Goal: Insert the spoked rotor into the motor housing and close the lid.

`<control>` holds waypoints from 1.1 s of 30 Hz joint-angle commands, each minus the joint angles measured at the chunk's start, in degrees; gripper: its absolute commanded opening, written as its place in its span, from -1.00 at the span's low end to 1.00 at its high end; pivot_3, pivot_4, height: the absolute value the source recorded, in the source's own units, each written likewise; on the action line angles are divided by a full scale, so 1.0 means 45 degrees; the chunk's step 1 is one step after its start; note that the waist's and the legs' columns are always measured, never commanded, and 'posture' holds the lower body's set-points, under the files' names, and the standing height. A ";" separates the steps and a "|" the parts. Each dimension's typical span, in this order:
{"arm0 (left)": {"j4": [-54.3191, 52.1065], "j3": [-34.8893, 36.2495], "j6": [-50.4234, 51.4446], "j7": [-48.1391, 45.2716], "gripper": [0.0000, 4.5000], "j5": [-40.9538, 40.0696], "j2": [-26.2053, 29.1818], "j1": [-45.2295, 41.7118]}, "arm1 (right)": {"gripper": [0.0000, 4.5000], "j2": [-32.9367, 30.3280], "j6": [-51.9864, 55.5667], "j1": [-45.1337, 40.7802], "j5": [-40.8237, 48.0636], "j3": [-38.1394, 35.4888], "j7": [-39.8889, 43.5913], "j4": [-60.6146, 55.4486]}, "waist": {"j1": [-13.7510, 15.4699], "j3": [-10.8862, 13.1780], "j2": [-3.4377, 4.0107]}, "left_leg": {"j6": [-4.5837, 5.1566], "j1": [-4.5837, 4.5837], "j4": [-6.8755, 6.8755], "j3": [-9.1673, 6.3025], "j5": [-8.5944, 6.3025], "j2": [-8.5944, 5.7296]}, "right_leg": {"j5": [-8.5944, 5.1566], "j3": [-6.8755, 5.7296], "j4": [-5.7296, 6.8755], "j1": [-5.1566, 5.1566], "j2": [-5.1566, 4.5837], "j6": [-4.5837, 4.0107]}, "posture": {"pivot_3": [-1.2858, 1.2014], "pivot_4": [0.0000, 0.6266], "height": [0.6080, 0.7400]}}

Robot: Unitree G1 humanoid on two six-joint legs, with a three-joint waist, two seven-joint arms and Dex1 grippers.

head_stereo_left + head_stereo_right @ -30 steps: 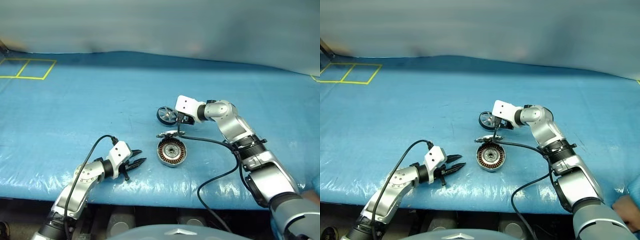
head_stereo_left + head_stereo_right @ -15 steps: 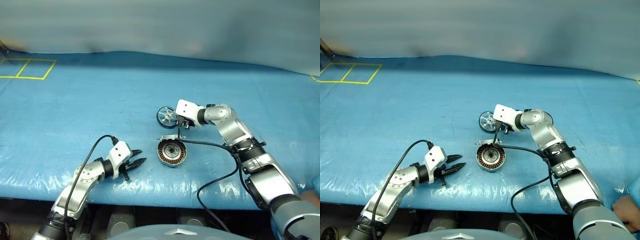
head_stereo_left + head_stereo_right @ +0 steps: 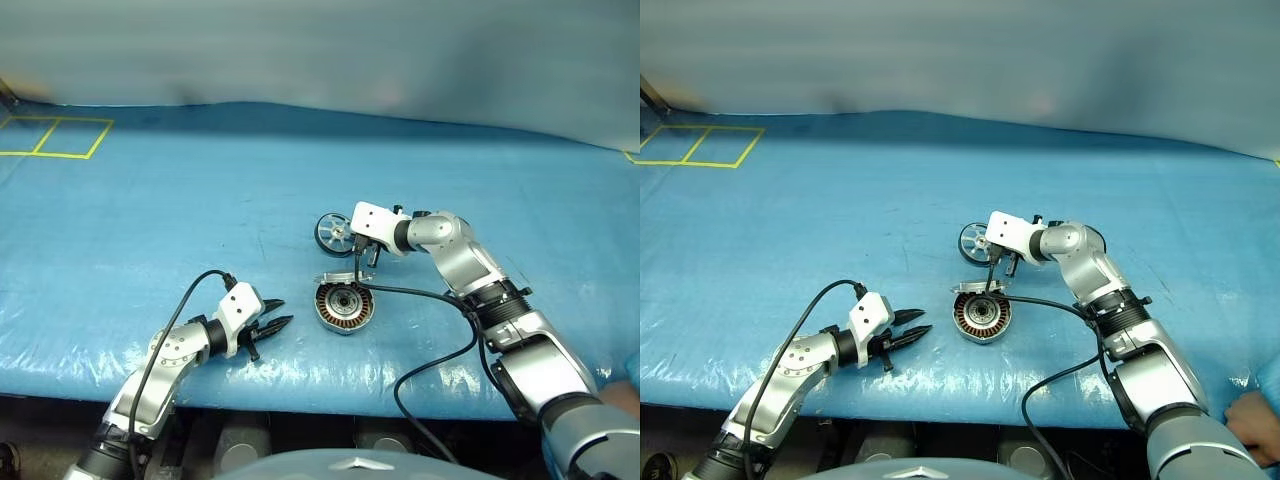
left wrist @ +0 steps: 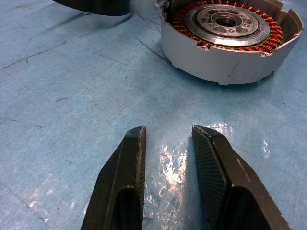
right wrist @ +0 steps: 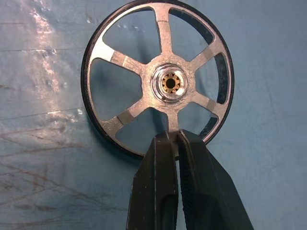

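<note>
While right gripper (image 5: pixel 173 143) pinches one spoke of wheel (image 5: pixel 157 79) on blue sheet (image 3: pixel 150 220), probably for lifting, motor cup (image 3: pixel 344 305) sits just nearer, lid (image 3: pixel 335 276) against its far rim. Left gripper (image 4: pixel 169 143) part-open, empty, near cup.

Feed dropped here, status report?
Right gripper shut on spoked rotor, on one spoke. Left gripper open, empty. Motor housing uncovered; lid lies behind it.

Right gripper (image 5: pixel 173 139) pinched closed on one silver spoke of the black-rimmed spoked rotor wheel (image 5: pixel 158 79), lying on blue tarp (image 5: pixel 43 158).
</note>
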 commanded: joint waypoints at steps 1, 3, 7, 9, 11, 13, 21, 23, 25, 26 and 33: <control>-0.0104 0.0073 -0.0255 0.0043 -0.29 0.0024 -0.0055 0.0078 | -0.99 -0.0529 0.0721 0.0570 0.0018 -0.1265 -0.0881 -0.2414 | 0.0071 0.0001 0.0002 | 0.0000 -0.0001 -0.0001 0.0000 0.0000 0.0000 | 0.0001 0.0000 0.0000 0.0000 0.0000 0.0002 | 0.03 -0.52 1.00; 0.0004 0.0057 -0.0300 -0.0019 -0.29 0.0016 -0.0053 0.0030 | -0.99 -0.0758 0.1375 0.1309 0.0040 -0.1866 -0.1268 -0.3769 | 0.0083 0.0001 0.0002 | 0.0000 0.0000 -0.0005 -0.0002 -0.0001 0.0000 | -0.0001 0.0000 -0.0001 0.0001 0.0000 0.0001 | 0.03 -0.52 1.00; 0.0230 0.0030 -0.0320 -0.0272 -0.29 -0.0075 -0.0026 -0.0240 | -0.99 -0.1452 0.2785 0.3176 -0.0001 -0.3162 -0.1614 -0.6594 | 0.0124 0.0000 0.0003 | 0.0000 0.0003 -0.0002 -0.0001 -0.0001 0.0000 | -0.0016 0.0000 -0.0004 0.0005 0.0000 -0.0022 | 0.03 -0.52 1.00; 0.0390 0.0021 -0.0347 -0.0423 -0.29 -0.0125 -0.0016 -0.0422 | -0.99 -0.1994 0.3560 0.4452 0.0008 -0.3804 -0.1434 -0.8145 | 0.0176 0.0000 0.0005 | 0.0000 0.0000 0.0004 -0.0001 -0.0001 -0.0001 | -0.0035 0.0002 -0.0009 0.0007 0.0000 -0.0054 | 0.03 -0.52 1.00; 0.0605 -0.0006 -0.0393 -0.0607 -0.29 -0.0150 -0.0022 -0.0614 | -0.99 -0.2535 0.4181 0.5562 -0.0041 -0.4281 -0.1300 -0.9329 | 0.0186 -0.0002 0.0008 | 0.0000 0.0001 0.0012 -0.0001 -0.0001 -0.0001 | -0.0038 0.0002 -0.0011 0.0011 -0.0001 -0.0056 | 0.03 -0.52 1.00; 0.0771 -0.0025 -0.0465 -0.0740 -0.29 -0.0138 -0.0033 -0.0732 | -0.99 -0.2931 0.4696 0.6442 -0.0047 -0.4690 -0.1257 -1.0237 | 0.0143 -0.0004 0.0012 | 0.0000 0.0004 0.0022 0.0000 -0.0001 0.0000 | -0.0038 0.0003 -0.0009 0.0016 -0.0001 -0.0057 | 0.03 -0.52 1.00; 0.1995 -0.0161 -0.0831 -0.1446 -0.29 -0.0081 -0.0165 -0.1714 | -0.99 -0.3976 0.6456 1.1720 0.0624 -0.7698 0.0074 -1.4413 | 0.0223 -0.0011 0.0009 | -0.0001 -0.0001 0.0050 0.0012 -0.0003 -0.0002 | -0.0037 0.0013 -0.0011 0.0017 -0.0006 -0.0054 | 0.03 -0.52 1.00; 0.2225 -0.0153 -0.0925 -0.1558 -0.29 -0.0050 -0.0163 -0.1881 | -0.99 -0.3957 0.6196 1.2882 0.1459 -0.8105 0.0914 -1.5113 | 0.0171 -0.0011 0.0005 | -0.0001 0.0013 0.0049 0.0015 -0.0003 0.0002 | -0.0037 0.0012 -0.0008 0.0024 -0.0006 -0.0054 | 0.03 -0.52 1.00; 0.2326 -0.0150 -0.0980 -0.1633 -0.29 -0.0034 -0.0169 -0.1936 | -0.99 -0.3637 0.6049 1.3305 0.2400 -0.8356 0.1349 -1.5505 | 0.0161 -0.0011 0.0000 | -0.0002 0.0017 0.0050 0.0015 -0.0004 0.0003 | -0.0038 0.0012 -0.0010 0.0031 -0.0006 -0.0054 | 0.03 -0.52 1.00; 0.2341 -0.0172 -0.0999 -0.1676 -0.29 -0.0030 -0.0171 -0.1954 | -0.99 -0.3372 0.6009 1.3240 0.3003 -0.8394 0.1473 -1.5625 | 0.0135 -0.0010 -0.0003 | -0.0001 0.0016 0.0053 0.0014 -0.0004 0.0003 | -0.0037 0.0012 -0.0011 0.0032 -0.0006 -0.0054 | 0.03 -0.52 1.00; 0.2283 -0.0222 -0.1058 -0.1799 -0.29 -0.0013 -0.0230 -0.1959 | -0.99 -0.2459 0.5780 1.2370 0.5324 -0.7741 0.1401 -1.5372 | 0.0122 -0.0007 -0.0030 | -0.0002 0.0014 0.0087 0.0017 -0.0004 0.0002 | -0.0036 0.0012 -0.0018 0.0033 -0.0010 -0.0053 | 0.03 -0.52 1.00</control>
